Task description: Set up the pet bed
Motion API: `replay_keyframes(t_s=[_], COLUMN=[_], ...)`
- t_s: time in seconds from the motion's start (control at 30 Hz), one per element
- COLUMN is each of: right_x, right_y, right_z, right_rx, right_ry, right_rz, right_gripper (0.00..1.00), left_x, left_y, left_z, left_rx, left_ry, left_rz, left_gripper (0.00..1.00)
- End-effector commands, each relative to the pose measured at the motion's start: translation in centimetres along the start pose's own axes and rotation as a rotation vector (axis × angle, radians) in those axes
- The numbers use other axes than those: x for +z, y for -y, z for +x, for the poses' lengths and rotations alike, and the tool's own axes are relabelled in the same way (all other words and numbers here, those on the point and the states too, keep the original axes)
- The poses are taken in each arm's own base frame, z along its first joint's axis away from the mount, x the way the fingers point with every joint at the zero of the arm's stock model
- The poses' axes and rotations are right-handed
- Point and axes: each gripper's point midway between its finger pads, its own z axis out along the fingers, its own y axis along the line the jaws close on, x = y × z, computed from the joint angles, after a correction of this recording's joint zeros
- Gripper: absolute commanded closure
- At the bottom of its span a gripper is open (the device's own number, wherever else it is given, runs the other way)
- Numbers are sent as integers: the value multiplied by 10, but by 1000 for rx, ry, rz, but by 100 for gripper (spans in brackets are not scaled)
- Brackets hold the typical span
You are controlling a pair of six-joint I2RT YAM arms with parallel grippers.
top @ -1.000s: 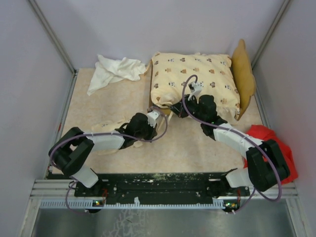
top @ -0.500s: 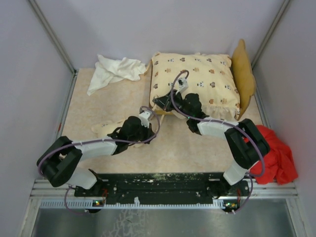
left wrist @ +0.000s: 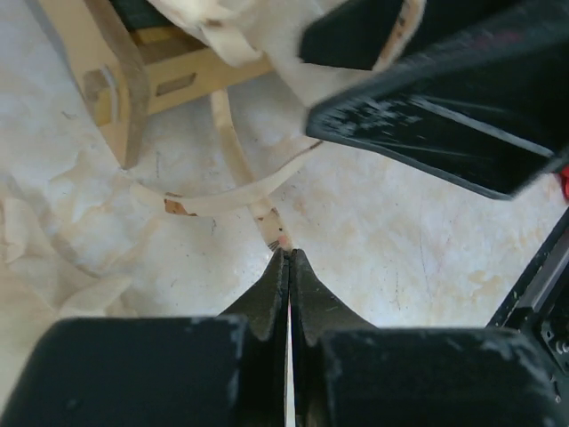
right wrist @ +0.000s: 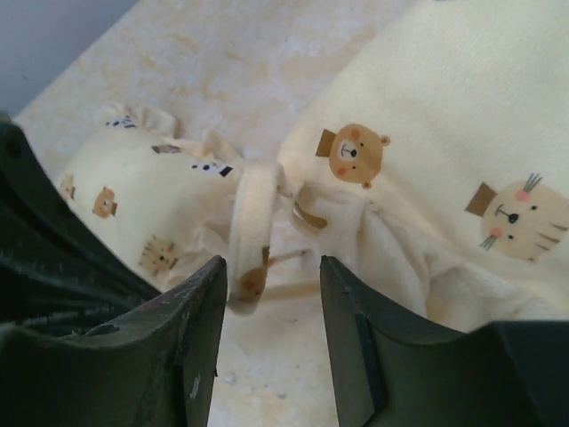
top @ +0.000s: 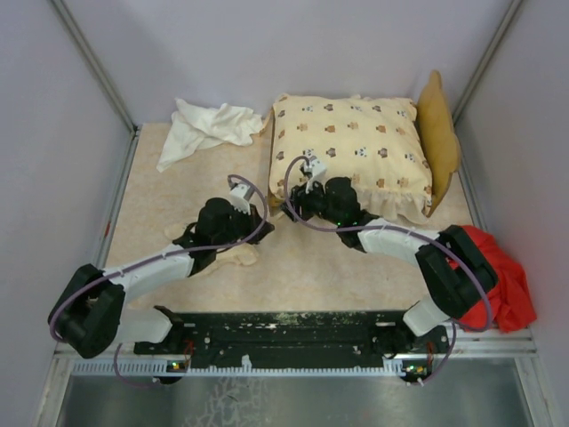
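Left gripper (left wrist: pixel 289 260): fingers pressed flat together, tips well above the table (top: pixel 338 267). A cream fabric tie (left wrist: pixel 233 151) runs up to the tips; cannot tell whether its end is pinched. Right gripper (right wrist: pixel 267 285): jaws parted and gripping nothing, hovering just right of the left one at the near-left corner of the cushion (top: pixel 356 147). From the right wrist, a loop of the tie stands up off the table at the gap between the fingers. Small pillow (right wrist: pixel 133 200), same animal print, lies on the table just left of that cushion corner, partly under the left arm. The cushion lies on the bed frame (left wrist: pixel 116 98) at the far right of the table, its print facing up. The wavy headboard (top: pixel 437 124) stands upright on the right side, close to the right wall. White cloth (top: pixel 206 127) is crumpled at far left, just beside the bed. Red cloth (top: pixel 502 285) is bunched at near right, behind the right arm's elbow.
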Motion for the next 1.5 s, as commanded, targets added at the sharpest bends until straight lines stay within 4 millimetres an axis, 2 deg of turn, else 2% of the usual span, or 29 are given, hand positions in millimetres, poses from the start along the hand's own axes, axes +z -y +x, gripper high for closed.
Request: replay_keyframes(t_s=[0.0,0.07,0.13,0.27,0.4,0.53,0.77,0.97,1.03,1.1,1.47], right_x=[-23,-30,-40,-54,-63,-51,-25,2,10,19,49], right_y=[0,-9,-25,-33,-41,-47,-53,-42,-41,-38,-33], right_z=[-32,-33,-25,-17,25,29,47,55,49,53,47], right_rx=[-328,-449,-683,-884,-1232,-1542,-1972,-2164,-2205,-2241,-2322], right_ry=[31,20,10,2,-31,97,70,6,13,13,-46], right_rz=[5,-59,-191,-275,-445,-379,-343,-290,-257,-245,-226], right_gripper=[52,51,51,50,51,51,52,51,50,50,49], left_x=[-4,-3,-3,-4,-4,-3,-6,-6,-4,-3,-3], left_y=[8,7,8,11,9,13,10,7,7,6,7], left_z=[-33,-39,-42,-50,-56,-61,-70,-69,-69,-68,-65], left_rx=[-37,-48,-55,-64,-100,-123,-141,-159,-162,-166,-192], left_ry=[59,71,70,72,91,94,111,102,98,89,79], left_rz=[44,44,53,68,66,98,68,70,70,73,93], left_gripper=[100,100,100,100,100,100,100,100,100,100,100])
